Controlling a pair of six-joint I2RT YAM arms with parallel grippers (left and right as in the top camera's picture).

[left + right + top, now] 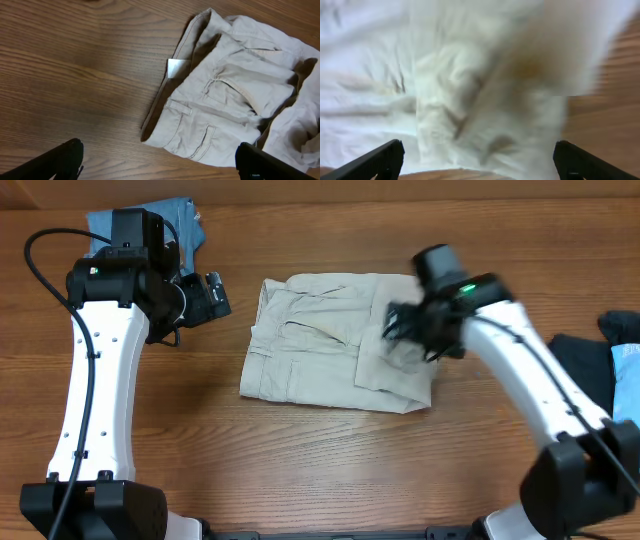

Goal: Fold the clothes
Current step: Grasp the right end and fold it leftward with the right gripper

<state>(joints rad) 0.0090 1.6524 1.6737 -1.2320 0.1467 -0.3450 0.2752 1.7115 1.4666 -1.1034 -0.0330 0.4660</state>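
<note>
The cream-beige shorts [330,340] lie on the table, their right part folded over onto the rest. They show in the left wrist view [235,95] with waistband and pockets up. My left gripper [215,295] is open and empty, hovering left of the waistband [160,167]. My right gripper [405,325] is open over the folded right part; its view is blurred cream cloth [470,90] between the spread fingers [480,162]. A blue denim piece [150,220] lies at the back left. Dark and light-blue pieces [610,355] lie at the right edge.
The wooden table [300,460] runs across the whole view. The arm bases stand at the front left [95,505] and front right [580,490].
</note>
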